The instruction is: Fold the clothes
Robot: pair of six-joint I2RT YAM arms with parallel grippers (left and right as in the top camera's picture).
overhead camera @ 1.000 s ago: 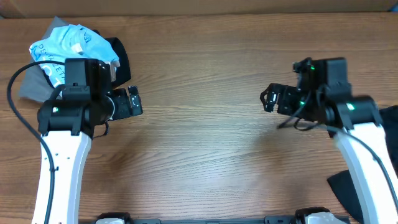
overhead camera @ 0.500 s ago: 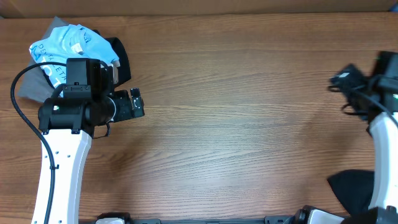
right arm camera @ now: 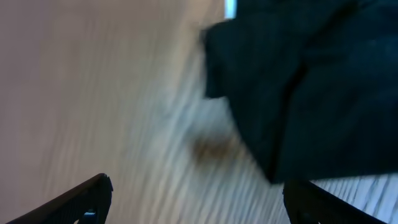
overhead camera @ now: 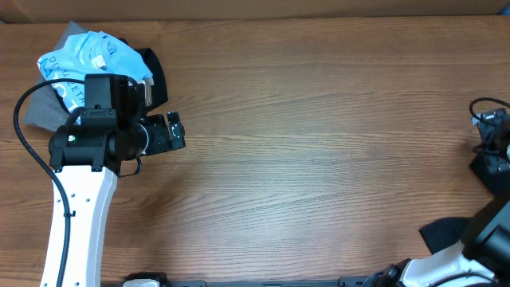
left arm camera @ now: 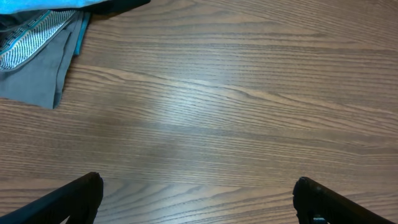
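Light blue lettered tee (overhead camera: 88,48), grey garment (left arm camera: 36,79), black T-shirt (right arm camera: 323,81), brown wood-grain table (overhead camera: 319,119)

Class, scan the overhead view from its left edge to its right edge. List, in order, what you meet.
From the left: crumpled grey garment → light blue lettered tee → left gripper → bare brown wooden table → black cloth at the near edge → right arm. The black fabric beside the tee overlaps the gripper, so it is omitted.
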